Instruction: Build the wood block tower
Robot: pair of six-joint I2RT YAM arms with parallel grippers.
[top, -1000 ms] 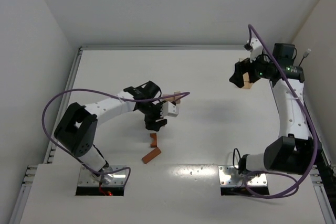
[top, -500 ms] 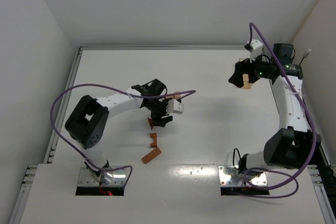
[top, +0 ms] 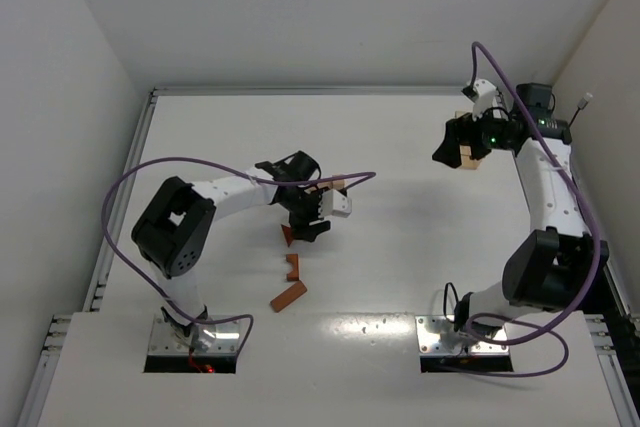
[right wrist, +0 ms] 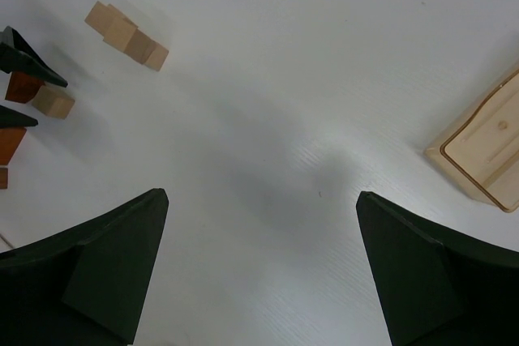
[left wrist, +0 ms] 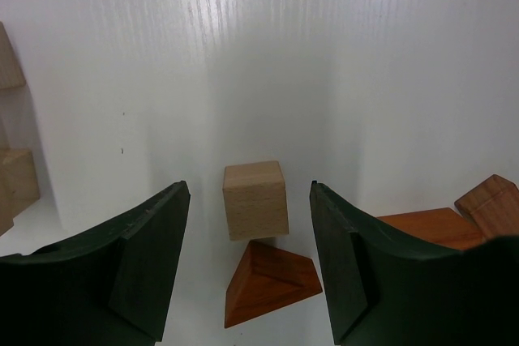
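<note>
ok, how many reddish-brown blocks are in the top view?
3: a triangle by the left gripper, a notched piece nearer the bases, and a bar nearest them. The gripper may hide more.

you see bright, even overhead light. the white counter (left wrist: pixel 268 30) shows streaky glare in the left wrist view and a soft grey shadow in the right wrist view; the top view is sharp.
</note>
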